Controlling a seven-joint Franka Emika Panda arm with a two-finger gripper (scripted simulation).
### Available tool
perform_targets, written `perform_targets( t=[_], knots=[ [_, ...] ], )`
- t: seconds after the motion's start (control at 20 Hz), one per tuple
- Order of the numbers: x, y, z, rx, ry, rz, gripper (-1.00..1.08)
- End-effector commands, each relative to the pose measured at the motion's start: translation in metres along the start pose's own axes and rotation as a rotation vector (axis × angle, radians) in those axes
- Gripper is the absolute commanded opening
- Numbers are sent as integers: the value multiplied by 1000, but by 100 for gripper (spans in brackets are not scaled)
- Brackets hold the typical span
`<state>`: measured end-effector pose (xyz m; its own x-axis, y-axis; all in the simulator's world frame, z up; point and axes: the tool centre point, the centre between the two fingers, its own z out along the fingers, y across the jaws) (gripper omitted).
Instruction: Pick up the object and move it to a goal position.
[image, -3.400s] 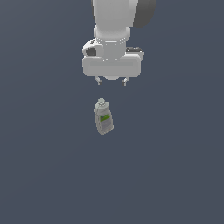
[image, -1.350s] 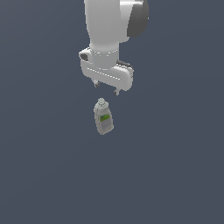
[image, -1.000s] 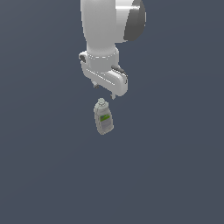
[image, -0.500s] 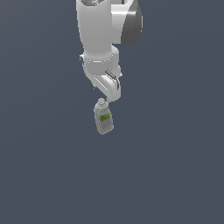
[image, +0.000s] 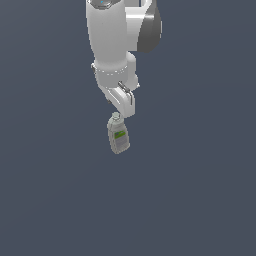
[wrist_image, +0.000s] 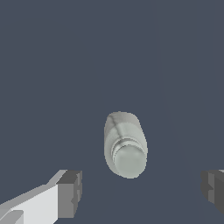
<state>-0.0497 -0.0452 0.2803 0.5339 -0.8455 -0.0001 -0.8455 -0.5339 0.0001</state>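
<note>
gripper (wrist_image: 140, 188) spread wide, holding nothing | bottle (image: 118, 136) upright at frame centre | lower straight, straddle the neck, then squeeze evenly

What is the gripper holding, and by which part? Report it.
Nothing. The gripper is open above the bottle, its fingers apart and clear of it.

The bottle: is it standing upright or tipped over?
Upright. The bottle stands with its cap on top, and the wrist view looks down onto the cap.
</note>
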Motion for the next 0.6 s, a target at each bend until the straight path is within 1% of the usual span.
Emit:
perform_targets(
  t=[0.0, 0.2, 0.55],
  knots=[
    [0, 0, 1, 0, 0, 0, 100],
    [0, 0, 11, 0, 0, 1, 100],
    [-1, 1, 42, 0, 0, 4, 100]
  ],
)
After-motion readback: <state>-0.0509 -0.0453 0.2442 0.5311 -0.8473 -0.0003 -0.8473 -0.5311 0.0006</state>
